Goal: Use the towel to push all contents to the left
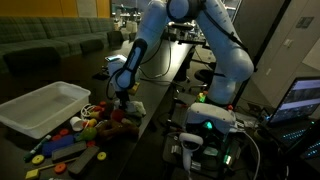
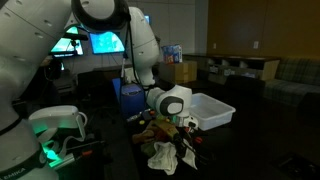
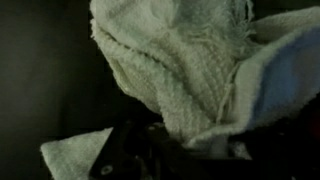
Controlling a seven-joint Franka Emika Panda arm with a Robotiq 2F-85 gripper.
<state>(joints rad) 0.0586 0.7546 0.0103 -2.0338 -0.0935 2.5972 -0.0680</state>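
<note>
The white terry towel (image 3: 170, 60) fills the wrist view and bunches into my gripper (image 3: 190, 142), whose dark fingers look shut on it. In an exterior view the towel (image 2: 163, 156) hangs crumpled below my gripper (image 2: 181, 127), down to the dark table. A pile of small coloured toys (image 1: 100, 125) lies on the table right under and beside my gripper (image 1: 122, 90). Some of the toys (image 2: 150, 128) show just behind the towel. The fingertips themselves are hidden by cloth and shadow.
A white plastic bin (image 1: 45, 105) stands beside the toy pile, and it also shows in an exterior view (image 2: 212, 110). Flat coloured blocks (image 1: 60, 148) lie near the table's front edge. A lit robot base and cables (image 1: 205, 125) stand close by.
</note>
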